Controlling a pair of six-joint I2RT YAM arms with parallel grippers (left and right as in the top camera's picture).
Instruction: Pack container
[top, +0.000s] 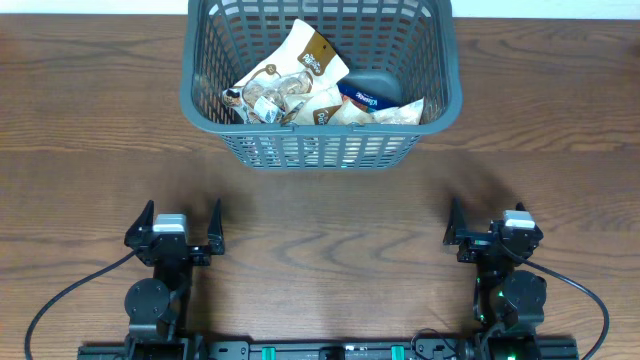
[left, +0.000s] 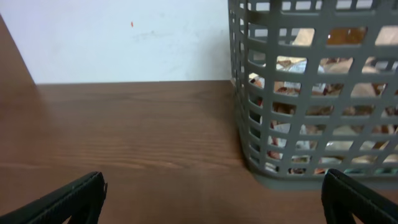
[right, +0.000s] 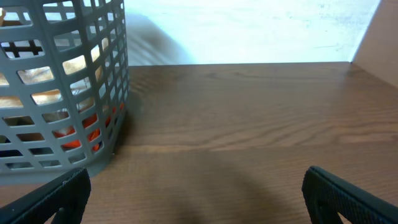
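Item: container, a large dark grey lattice-walled basket, standing upright on the wooden table at the far edge, centred between the two arms and well apart from both. Contents: several snack packets, mostly white and brown, heaped on the floor, with a dark blue packet lying among them toward the right. Left gripper: raised above the table near its front edge, jaws spread wide, nothing between them; its wrist view shows bare wood ahead and the basket off to its right. Right gripper: likewise near the front edge, jaws spread wide and empty, the basket off to its left.
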